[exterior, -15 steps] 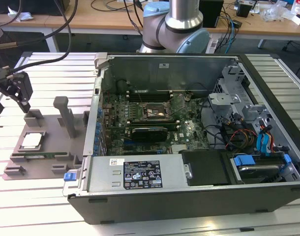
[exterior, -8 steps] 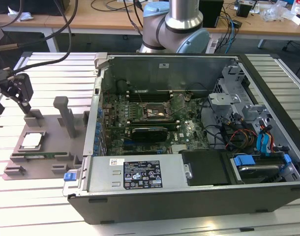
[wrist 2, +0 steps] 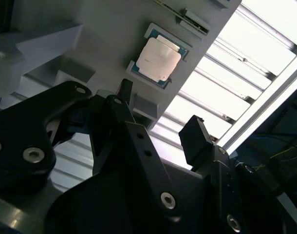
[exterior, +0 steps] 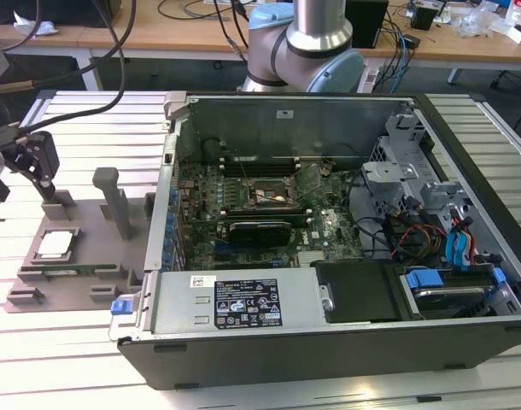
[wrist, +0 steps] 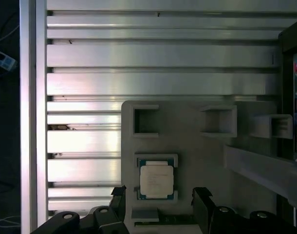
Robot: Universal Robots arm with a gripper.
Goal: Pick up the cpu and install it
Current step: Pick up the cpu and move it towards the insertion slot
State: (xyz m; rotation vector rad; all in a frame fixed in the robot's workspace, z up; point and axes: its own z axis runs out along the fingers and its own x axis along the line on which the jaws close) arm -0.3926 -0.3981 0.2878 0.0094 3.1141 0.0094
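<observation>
Plainly the cpu [wrist: 157, 179] lies flat in a shallow pocket of the grey holder [wrist: 202, 156]. Raised lips at its edges keep it square, I'd guess for a clean pick. The hand [wrist: 160, 195] hangs above it, empty, its fingers [wrist: 203, 200] spread apart and clear of the chip. Beyond the hand, the holder's upright posts [wrist: 217, 120] stand off from the pocket, so the approach looks open. The holder rests on the slatted surface [wrist: 139, 53], beside the open computer case [exterior: 329, 325].
</observation>
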